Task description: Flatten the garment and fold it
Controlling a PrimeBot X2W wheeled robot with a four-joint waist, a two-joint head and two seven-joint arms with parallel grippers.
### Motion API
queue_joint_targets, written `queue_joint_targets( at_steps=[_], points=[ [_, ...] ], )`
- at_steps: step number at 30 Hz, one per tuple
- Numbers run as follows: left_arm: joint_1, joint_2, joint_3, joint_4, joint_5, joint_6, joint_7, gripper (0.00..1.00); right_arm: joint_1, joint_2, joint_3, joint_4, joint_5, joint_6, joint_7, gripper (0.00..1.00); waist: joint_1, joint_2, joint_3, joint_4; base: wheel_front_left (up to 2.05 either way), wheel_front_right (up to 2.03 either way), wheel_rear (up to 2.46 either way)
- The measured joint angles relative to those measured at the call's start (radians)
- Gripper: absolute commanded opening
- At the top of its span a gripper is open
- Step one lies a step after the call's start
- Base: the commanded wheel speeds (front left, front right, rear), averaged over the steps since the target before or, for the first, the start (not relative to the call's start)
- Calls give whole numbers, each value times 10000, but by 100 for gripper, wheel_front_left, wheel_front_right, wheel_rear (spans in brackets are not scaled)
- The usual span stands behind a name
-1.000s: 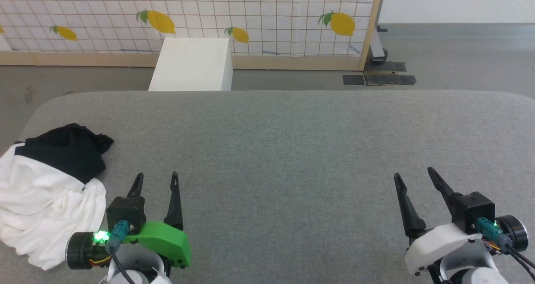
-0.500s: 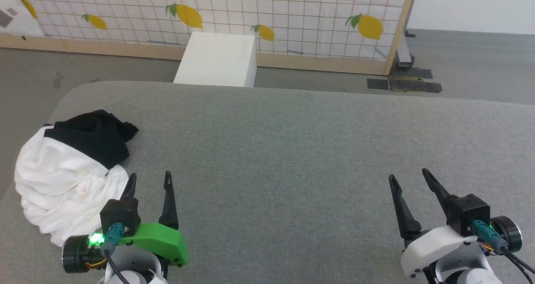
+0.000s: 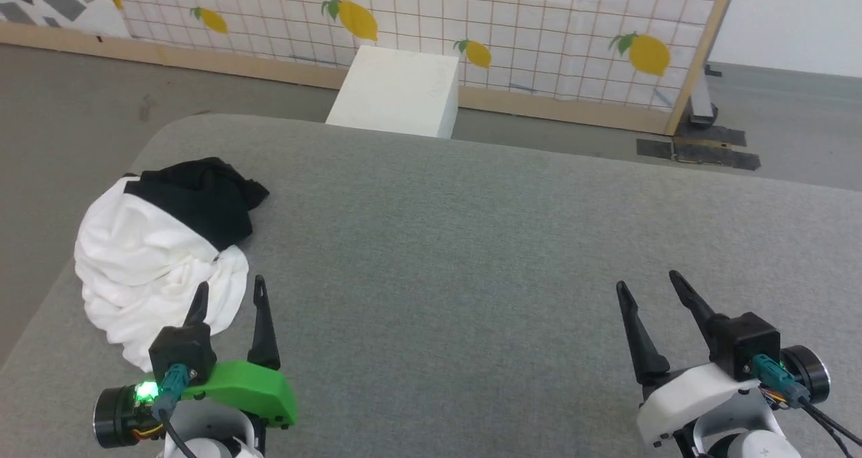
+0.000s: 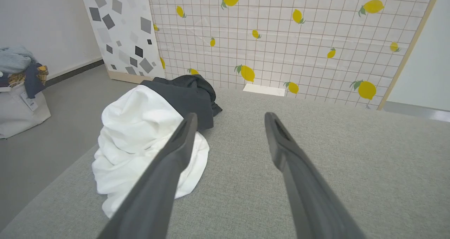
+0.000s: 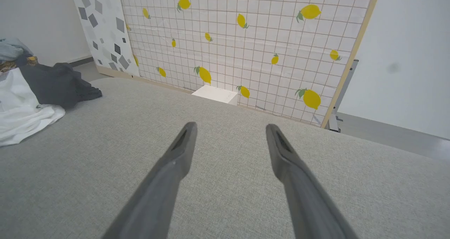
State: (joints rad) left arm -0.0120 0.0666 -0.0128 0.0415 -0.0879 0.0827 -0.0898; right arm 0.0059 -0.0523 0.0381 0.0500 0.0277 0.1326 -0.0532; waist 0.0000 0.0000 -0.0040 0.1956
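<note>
Crumpled garment (image 3: 155, 269) lies just ahead-left of the left gripper (image 3: 231, 281), jaws spread, empty; right gripper (image 3: 646, 279), likewise released, well apart.

head camera leftward, toward garment (image 3: 145, 269)

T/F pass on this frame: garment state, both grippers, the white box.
1. The garment lies bunched in a heap near the table's left edge. True.
2. The left gripper is shut on the garment. False: it is open, with nothing between its fingers.
3. The right gripper is open over bare table. True.
4. The garment is spread flat. False: it is crumpled, with black fabric at the far side of the white.
5. The white box stands on the table. False: it stands on the floor behind the table.
</note>
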Motion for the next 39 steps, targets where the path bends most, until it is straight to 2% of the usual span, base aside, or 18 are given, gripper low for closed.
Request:
queue_joint_targets(
  at_steps=[39],
  points=[
    [118,155,-33,462,-708,857,-802,100,-239,2,378,313,94,0,-476,100,0,0,46,1890,0,0,0]
  ],
)
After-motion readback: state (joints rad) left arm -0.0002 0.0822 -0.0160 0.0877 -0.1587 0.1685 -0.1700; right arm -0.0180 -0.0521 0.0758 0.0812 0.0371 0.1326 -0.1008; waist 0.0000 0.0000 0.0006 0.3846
